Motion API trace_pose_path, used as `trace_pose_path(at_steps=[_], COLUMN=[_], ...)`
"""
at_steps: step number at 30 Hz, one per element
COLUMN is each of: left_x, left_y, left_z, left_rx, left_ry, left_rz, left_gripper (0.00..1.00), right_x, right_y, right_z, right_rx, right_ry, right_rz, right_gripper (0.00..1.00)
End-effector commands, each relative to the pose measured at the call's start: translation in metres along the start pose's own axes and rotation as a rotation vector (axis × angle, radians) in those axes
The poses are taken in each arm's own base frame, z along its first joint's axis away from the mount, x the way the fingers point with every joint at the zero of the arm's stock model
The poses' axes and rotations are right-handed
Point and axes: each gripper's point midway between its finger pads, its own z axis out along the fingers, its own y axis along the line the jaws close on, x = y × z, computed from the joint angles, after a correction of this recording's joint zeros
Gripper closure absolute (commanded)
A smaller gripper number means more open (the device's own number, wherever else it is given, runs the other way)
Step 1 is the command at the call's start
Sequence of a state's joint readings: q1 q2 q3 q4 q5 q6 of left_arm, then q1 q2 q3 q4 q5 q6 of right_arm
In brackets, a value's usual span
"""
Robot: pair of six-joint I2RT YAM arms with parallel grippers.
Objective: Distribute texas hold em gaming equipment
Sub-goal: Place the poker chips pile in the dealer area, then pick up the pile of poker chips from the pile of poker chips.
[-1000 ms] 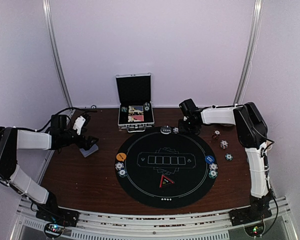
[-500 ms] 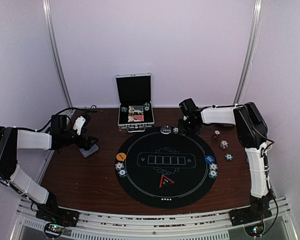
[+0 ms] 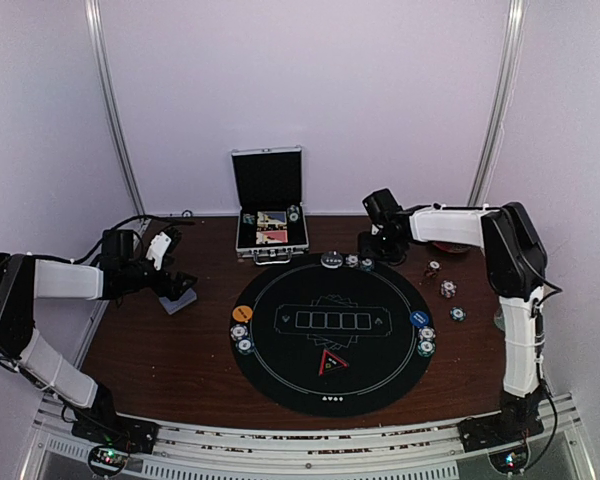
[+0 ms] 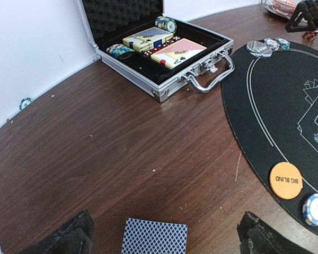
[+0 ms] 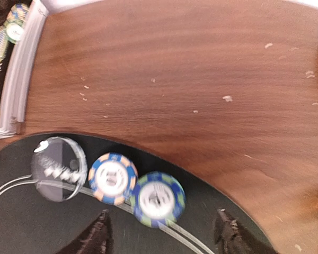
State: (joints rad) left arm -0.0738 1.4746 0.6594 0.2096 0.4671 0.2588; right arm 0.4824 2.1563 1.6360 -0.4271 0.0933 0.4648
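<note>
Orange button: BIG BLIND lettering, left wrist only.

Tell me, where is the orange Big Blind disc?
In the top view the orange Big Blind disc lies at the left edge of the round black mat, just beyond two striped chips.

1. Silver case: one. Black mat: one.
2. Button discs: three, namely the orange disc, the blue disc and the clear disc.
3. Chips on the mat: six, in a left pair, a right pair and a far pair.
4. Loose chips on the bare surface right of the mat: three.
5. Card boxes in the case: two.
6. Chip stacks in the case: two; chips per stack cannot be counted.
7. Card stack on the surface: one.
</note>
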Motion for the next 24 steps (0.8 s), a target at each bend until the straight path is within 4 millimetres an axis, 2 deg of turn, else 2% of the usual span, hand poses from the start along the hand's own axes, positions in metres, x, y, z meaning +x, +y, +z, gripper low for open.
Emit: trace_pose_path(at_steps=[1, 6, 10, 11, 14, 17, 21, 24], left_x=[-0.012, -0.013, -0.014, -0.014, -0.014, -0.013, -0.013, -0.012], left_y=[0.007, 0.006, 0.005, 0.005, 0.005, 0.005, 0.005, 0.006], left_z=[0.0, 0.0, -0.002, -0.002, -0.002, -0.002, -0.002, -0.001], left_rx=[-0.017, -0.011, -0.013, -0.013, -0.011, -0.013, -0.016, -0.016], left_ry=[-0.036, -0.039, -0.043, -0.044, -0.044, -0.041, -0.041, -0.039], left_rz=[0.02, 0.018, 0.019, 0.02, 0.02, 0.018, 0.019, 0.019], left_gripper=[0.02, 0.02, 0.02, 0.02, 0.02, 0.02, 0.02, 0.02], right_x=[-0.021, 0.002, 0.025, 0.03, 0.038, 0.034, 0.027, 0.022], right_y=[-0.014, -0.051, -0.083, -0.092, -0.121, -0.139, -0.158, -0.164], right_z=[-0.07, -0.108, -0.122, -0.124, -0.123, -0.118, -0.104, -0.089], right_rx=[0.016, 0.089, 0.166, 0.183, 0.199, 0.2, 0.247, 0.262], right_ry=[-0.088, -0.119, -0.12, -0.123, -0.13, -0.148, -0.136, -0.127], right_rz=[-0.013, -0.018, -0.016, -0.008, 0.054, 0.12, 0.167, 0.188], right_gripper=[0.29, 0.14, 0.0, 0.0, 0.0, 0.0, 0.0, 0.0])
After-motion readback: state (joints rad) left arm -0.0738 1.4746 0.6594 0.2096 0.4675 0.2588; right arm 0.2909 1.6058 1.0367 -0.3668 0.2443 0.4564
